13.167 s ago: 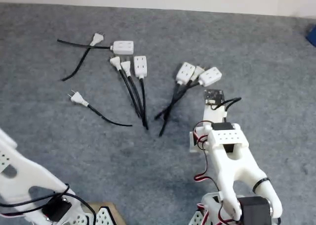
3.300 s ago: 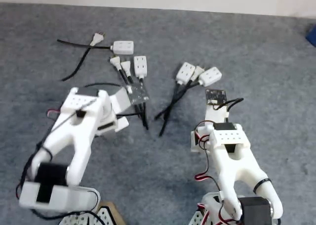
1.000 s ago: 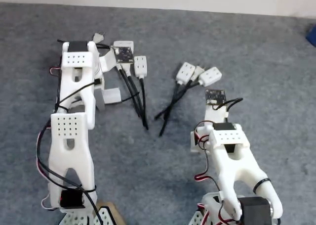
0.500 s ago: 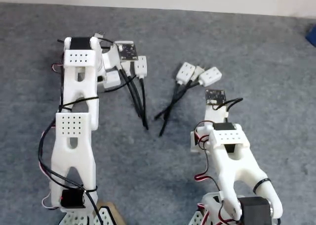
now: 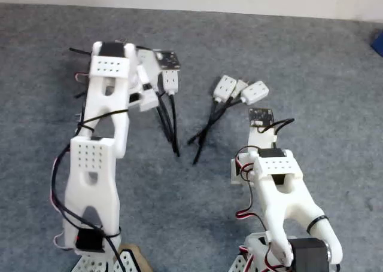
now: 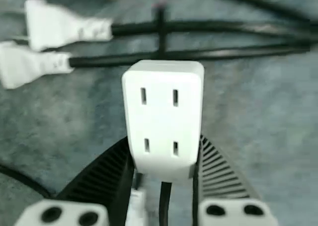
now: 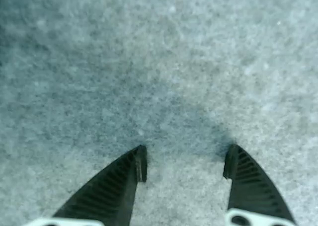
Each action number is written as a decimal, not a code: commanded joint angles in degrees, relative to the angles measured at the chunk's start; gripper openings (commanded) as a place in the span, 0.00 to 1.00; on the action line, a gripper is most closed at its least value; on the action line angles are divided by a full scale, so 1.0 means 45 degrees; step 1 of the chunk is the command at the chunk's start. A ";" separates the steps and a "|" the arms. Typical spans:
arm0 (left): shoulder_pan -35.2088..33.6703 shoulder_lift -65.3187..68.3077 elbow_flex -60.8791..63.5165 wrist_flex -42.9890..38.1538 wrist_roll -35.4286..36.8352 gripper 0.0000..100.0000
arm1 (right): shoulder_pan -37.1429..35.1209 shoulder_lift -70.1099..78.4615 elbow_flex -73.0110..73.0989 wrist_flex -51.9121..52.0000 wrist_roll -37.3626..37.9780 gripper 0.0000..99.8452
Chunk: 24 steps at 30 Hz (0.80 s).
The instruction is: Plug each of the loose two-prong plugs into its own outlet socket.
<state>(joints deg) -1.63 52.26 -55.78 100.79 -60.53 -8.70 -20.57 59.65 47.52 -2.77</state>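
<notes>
Left wrist view, left pincer (image 6: 164, 145) pinching white outlet socket (image 6: 163, 107) by its cord end; right pincer (image 7: 185, 161) spread

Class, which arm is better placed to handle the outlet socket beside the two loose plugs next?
Left. The left gripper straddles the outlet socket, with two loose plugs close by. The right gripper hangs open over bare carpet.

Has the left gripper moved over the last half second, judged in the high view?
Yes. The left gripper has shifted right in the high view, closer to the outlet block, which has stayed put.
</notes>
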 commanded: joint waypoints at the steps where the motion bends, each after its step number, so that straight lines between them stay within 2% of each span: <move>1: 0.1299 -0.4933 0.3663 0.0137 0.2305 0.00 | -0.0068 -0.0205 -0.0010 -0.0166 0.0000 0.26; 9: 0.2549 -0.9661 1.1263 0.0039 0.2462 0.00 | -0.0049 -0.0205 -0.0029 -0.0166 0.0000 0.26; 12: 0.2393 -1.0149 1.4310 -0.1524 0.2266 0.00 | -0.0010 -0.0205 -0.0029 -0.0166 0.0000 0.26; 16: 0.2256 -1.0403 1.8042 -0.3399 0.0762 0.00 | 0.0107 -0.0205 -0.0049 -0.0166 0.0000 0.26; 19: 0.2256 -1.0344 1.9663 -0.4825 0.0195 0.00 | 0.0107 -0.0205 -0.0049 -0.0166 0.0000 0.26; 24: 0.2256 -1.0305 2.0659 -0.6310 -0.0391 0.00 | 0.0107 -0.0205 -0.0049 -0.0166 0.0000 0.26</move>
<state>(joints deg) 8.92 7.34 34.15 77.41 -60.35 -8.70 -20.57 59.65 47.52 -2.77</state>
